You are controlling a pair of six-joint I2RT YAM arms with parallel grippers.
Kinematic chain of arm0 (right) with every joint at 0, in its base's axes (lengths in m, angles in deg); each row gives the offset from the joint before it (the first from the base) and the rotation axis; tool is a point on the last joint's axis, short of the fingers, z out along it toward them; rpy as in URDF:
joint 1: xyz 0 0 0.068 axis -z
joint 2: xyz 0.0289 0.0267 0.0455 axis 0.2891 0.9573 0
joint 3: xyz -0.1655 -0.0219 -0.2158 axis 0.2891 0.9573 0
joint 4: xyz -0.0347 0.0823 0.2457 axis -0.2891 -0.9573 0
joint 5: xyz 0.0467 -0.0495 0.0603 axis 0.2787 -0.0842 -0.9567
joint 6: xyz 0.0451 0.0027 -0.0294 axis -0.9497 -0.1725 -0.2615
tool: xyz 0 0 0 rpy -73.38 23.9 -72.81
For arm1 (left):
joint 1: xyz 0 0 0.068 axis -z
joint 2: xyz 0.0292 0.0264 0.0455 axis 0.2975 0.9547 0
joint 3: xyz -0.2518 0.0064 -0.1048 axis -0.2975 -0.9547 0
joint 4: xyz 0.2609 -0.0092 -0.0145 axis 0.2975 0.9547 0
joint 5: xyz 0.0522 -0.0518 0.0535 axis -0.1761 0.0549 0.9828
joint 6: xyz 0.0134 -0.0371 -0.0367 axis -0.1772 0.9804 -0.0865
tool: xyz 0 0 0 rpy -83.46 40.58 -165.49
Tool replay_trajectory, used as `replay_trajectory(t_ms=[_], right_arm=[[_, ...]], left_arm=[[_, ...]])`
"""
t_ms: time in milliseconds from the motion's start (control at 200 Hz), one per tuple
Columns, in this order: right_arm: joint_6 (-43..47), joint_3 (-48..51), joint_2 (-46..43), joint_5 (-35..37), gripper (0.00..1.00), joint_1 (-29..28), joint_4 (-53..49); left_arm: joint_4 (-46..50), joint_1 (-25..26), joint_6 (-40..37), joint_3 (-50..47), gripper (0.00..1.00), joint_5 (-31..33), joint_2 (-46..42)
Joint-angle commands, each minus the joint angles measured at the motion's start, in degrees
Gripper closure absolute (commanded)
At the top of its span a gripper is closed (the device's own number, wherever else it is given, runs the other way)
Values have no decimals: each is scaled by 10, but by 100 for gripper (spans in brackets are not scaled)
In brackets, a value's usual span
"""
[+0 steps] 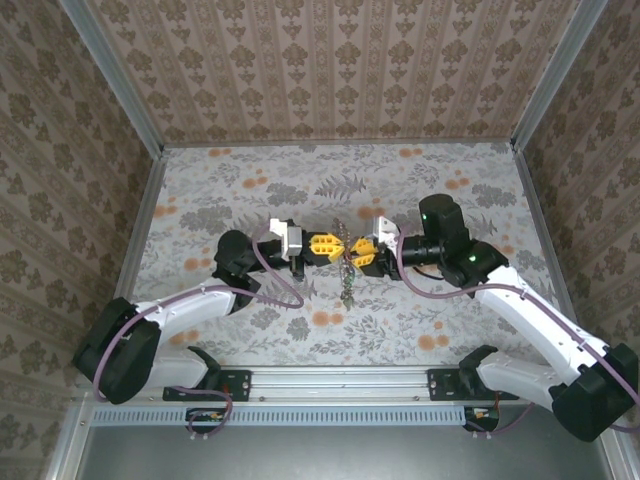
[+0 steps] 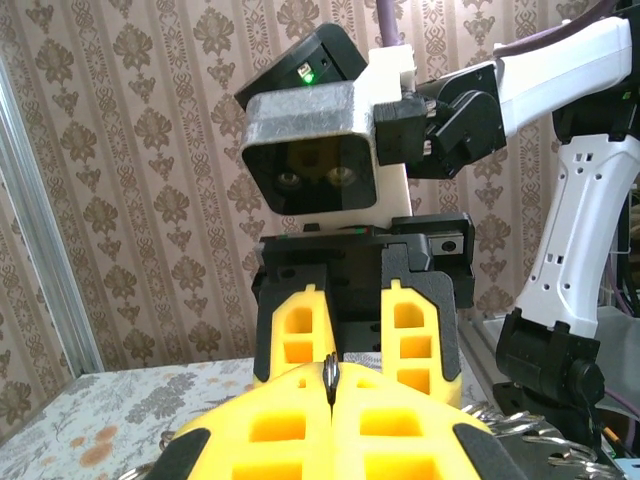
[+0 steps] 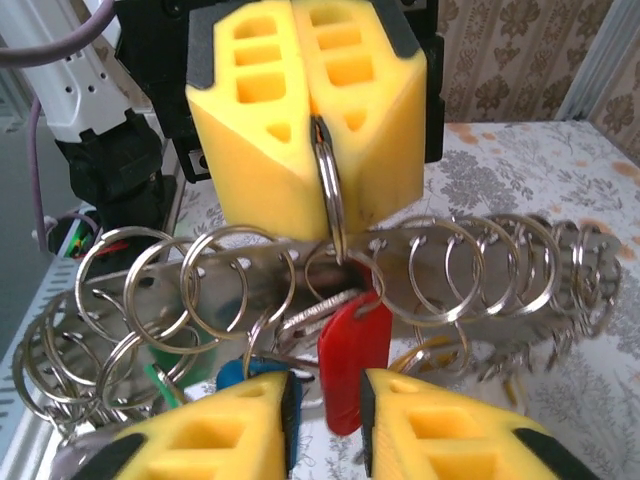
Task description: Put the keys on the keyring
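Over the middle of the table my two grippers meet tip to tip. My left gripper is shut on the keyring, a thin metal split ring seen edge-on between its yellow fingers. The same ring's edge sticks up from the left gripper's closed tips. From the ring hang the keys, one with a red plastic head. My right gripper stands with its jaws apart around the lower end of that red head, with a gap on the left side. A blue head and a green one hang beside it.
A metal strip carrying several more split rings hangs across behind the red head, and the bundle dangles above the flowered table. Patterned walls close in the back and sides. A metal rail runs along the near edge.
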Motion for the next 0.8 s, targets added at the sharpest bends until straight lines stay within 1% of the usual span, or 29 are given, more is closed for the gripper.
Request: replay_trajectory(t_ms=[0, 40, 110, 280, 385, 515, 660, 795], right_arm=[[-9, 22, -16, -23, 65, 3, 25], [-16, 27, -16, -32, 62, 2, 33], [-32, 36, -14, -30, 61, 0, 52], [-95, 74, -16, -7, 65, -10, 162], [-105, 102, -16, 20, 66, -37, 215], [-103, 114, -11, 25, 65, -69, 223], [-140, 135, -20, 24, 62, -72, 263], [-138, 150, -42, 36, 62, -72, 257]], left_arm=[[-54, -3, 19, 0, 100, -17, -2], [-55, -2, 20, 0, 100, -23, -3], [-55, -2, 24, 4, 100, -40, -3], [-55, -3, 29, 11, 100, -66, 0], [-55, -4, 34, 15, 100, -88, 3], [-59, -10, 35, 13, 100, -107, -1], [-58, -17, 28, 4, 100, -138, -19], [-56, -30, 39, 0, 100, -165, -31]])
